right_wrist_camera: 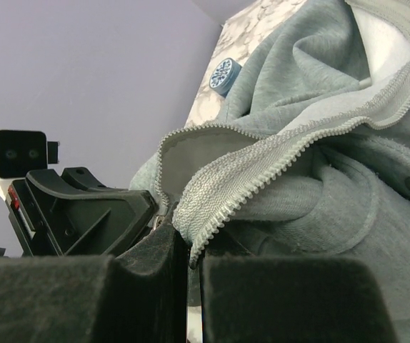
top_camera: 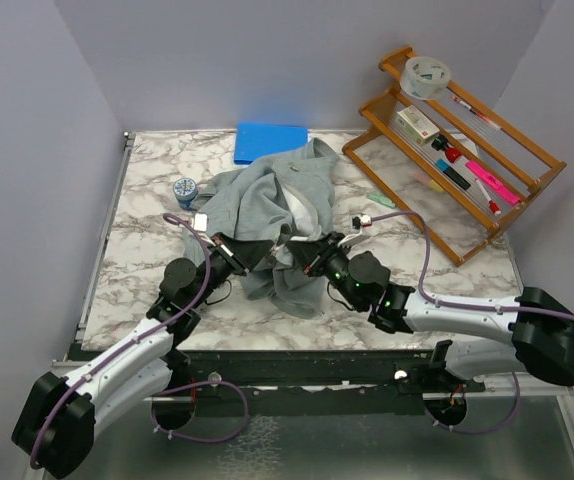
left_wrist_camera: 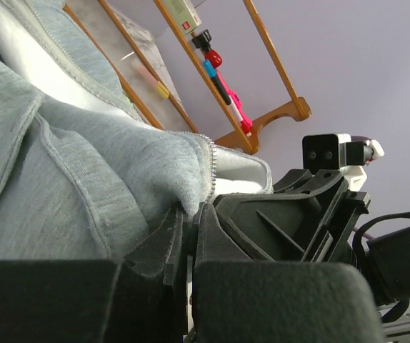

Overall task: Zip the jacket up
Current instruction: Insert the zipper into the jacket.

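Note:
The light grey fleece jacket [top_camera: 267, 205] lies crumpled in the middle of the marble table, its front open and its pale lining showing. My left gripper [top_camera: 239, 252] is shut on the jacket's lower front edge next to one row of zipper teeth [left_wrist_camera: 211, 153]. My right gripper [top_camera: 312, 257] is shut on the bottom end of the other zipper tape [right_wrist_camera: 262, 168], its teeth running up and to the right from the jaws. The two grippers face each other a few centimetres apart, each seeing the other's black fingers [left_wrist_camera: 291, 229] [right_wrist_camera: 83, 214]. The zipper slider is hard to make out.
A flat blue pad [top_camera: 269, 142] lies at the back under the hood. A small blue-capped jar [top_camera: 185, 191] stands left of the jacket. A wooden rack [top_camera: 457, 150] with tape, markers and boxes stands at the back right. A small green item [top_camera: 382, 200] lies near it.

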Controlling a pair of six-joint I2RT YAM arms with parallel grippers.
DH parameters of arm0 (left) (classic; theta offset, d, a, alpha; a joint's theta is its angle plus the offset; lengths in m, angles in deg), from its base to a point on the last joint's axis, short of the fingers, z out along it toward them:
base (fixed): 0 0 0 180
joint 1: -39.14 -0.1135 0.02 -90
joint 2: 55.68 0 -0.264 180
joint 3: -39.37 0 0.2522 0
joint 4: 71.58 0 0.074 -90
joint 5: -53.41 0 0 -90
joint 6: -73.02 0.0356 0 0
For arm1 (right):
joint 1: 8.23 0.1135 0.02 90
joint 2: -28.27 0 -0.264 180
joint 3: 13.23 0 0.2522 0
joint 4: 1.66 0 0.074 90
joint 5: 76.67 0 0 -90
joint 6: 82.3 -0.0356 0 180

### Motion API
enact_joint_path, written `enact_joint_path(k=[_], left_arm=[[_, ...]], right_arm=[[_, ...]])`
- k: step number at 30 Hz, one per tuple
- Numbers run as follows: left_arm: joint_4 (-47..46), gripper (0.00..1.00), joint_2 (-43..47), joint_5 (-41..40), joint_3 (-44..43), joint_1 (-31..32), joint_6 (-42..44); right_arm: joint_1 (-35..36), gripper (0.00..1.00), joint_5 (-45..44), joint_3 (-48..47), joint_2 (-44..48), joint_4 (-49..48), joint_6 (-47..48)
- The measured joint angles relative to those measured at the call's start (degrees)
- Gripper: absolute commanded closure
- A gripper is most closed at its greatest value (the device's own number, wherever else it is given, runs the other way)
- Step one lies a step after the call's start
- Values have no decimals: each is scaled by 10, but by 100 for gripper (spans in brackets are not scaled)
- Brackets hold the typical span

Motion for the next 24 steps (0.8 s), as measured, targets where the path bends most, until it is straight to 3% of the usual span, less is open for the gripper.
enact_joint_path(k=[20, 24], left_arm=[[3, 100, 1, 77, 34, 2, 31], [9, 100, 2, 94, 49, 3, 45]], right_arm=[[4, 100, 35, 63, 15, -15, 18], [4, 93, 59, 79, 15, -21, 30]])
